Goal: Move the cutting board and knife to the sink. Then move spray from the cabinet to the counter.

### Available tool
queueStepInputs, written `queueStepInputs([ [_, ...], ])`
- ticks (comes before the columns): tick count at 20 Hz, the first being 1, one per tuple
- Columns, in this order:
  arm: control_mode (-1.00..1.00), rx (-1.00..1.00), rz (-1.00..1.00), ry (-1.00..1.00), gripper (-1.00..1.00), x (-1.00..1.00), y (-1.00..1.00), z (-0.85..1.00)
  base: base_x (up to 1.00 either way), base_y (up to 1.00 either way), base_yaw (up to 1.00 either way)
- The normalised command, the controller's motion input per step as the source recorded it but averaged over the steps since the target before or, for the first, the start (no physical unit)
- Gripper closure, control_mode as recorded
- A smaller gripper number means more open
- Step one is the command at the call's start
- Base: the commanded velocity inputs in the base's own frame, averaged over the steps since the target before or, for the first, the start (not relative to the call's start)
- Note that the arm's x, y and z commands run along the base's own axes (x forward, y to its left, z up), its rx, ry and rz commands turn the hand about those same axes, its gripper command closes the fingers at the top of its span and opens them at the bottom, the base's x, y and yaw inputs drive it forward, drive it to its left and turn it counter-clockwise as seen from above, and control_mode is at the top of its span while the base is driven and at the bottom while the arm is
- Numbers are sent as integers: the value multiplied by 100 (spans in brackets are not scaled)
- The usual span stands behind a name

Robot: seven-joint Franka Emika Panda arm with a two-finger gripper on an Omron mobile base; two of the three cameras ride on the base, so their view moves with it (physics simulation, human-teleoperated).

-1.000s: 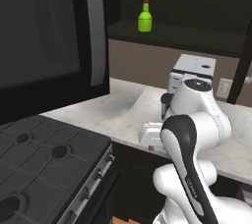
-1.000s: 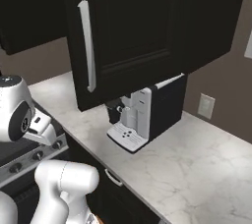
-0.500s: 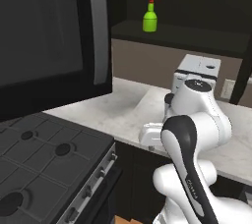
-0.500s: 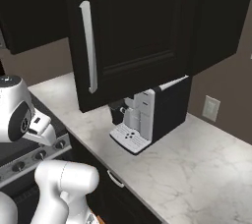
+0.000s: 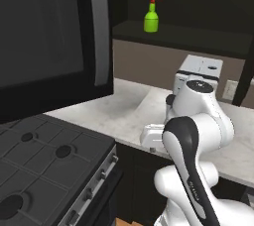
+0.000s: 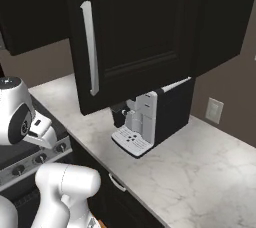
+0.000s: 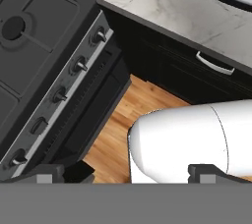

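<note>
The spray [image 5: 151, 14], a green bottle with a red top, stands upright on the shelf of the open cabinet [image 5: 198, 35], high above the counter [image 5: 124, 108]. My gripper [image 7: 130, 173] is open, its two dark fingertips [image 7: 49, 171] far apart with nothing between them. It points down over the stove front and the wooden floor, well below and away from the spray. The arm is folded in front of the counter. The cutting board, the knife and the sink are out of view.
A white and black coffee machine [image 6: 145, 122] stands on the counter under the open cabinet door [image 6: 135, 37]. A black stove [image 5: 44, 160] with knobs [image 7: 78, 65] lies left of it, under a dark microwave [image 5: 49, 41]. A wall outlet [image 6: 215, 110] sits at the right.
The whole picture has drifted slightly in both base views, so the base has moved a little. The arm keeps its pose and the gripper stays open.
</note>
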Motion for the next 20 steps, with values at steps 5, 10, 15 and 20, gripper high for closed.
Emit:
queueStepInputs([
  [5,100,0,0,0,-100,0,0,0,54,11,-3],
  [10,100,0,0,0,-100,0,0,0,27,26,-2],
  [15,100,0,0,0,-100,0,0,0,7,29,-6],
  [20,100,0,0,0,-100,0,0,0,-5,35,-14],
])
